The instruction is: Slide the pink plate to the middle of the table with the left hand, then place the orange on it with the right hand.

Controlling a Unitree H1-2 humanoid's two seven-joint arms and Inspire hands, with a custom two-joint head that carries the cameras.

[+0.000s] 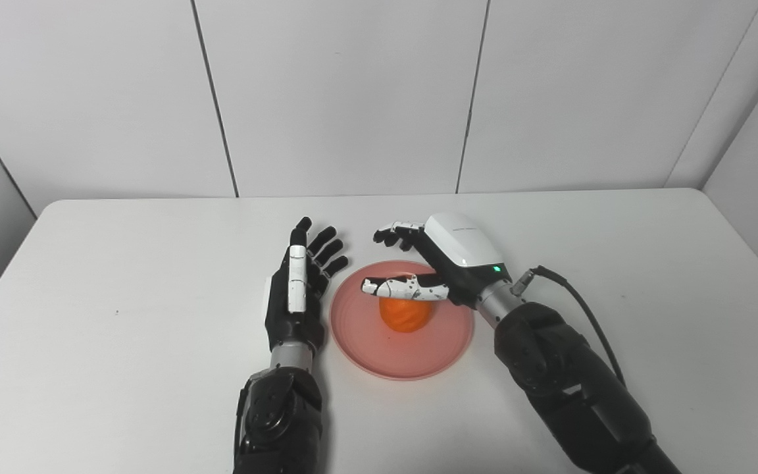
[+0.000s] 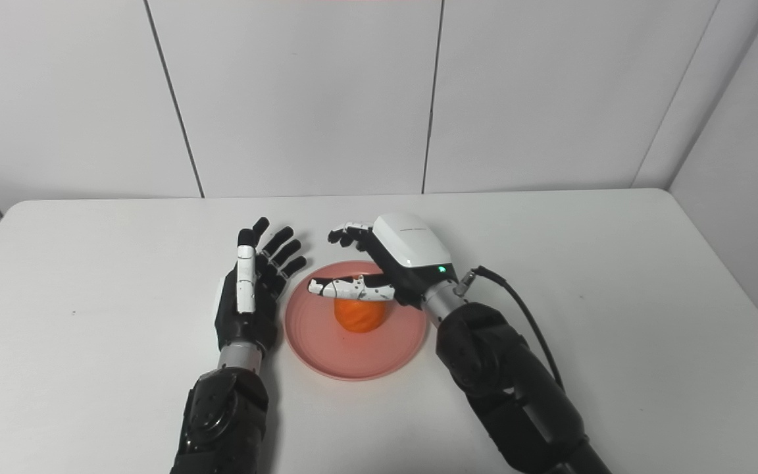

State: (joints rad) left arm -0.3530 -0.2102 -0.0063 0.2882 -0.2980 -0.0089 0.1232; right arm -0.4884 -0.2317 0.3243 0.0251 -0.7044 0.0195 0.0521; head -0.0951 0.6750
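The orange (image 1: 406, 315) sits on the pink plate (image 1: 366, 345). The right hand (image 1: 441, 260) is spread wide above it, the left hand (image 1: 300, 286) flat and wide beside the plate.

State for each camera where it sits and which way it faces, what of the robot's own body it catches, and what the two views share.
Left eye view: on the head, looking down and forward at the white table; both forearms rise from the bottom edge, left robot hand beside the pink plate, right robot hand over the orange.
Right eye view: on the head beside the first, facing the same way; same arms and hands, everything shifted leftward in the picture.
Shared: the whole scene, including the panelled wall.
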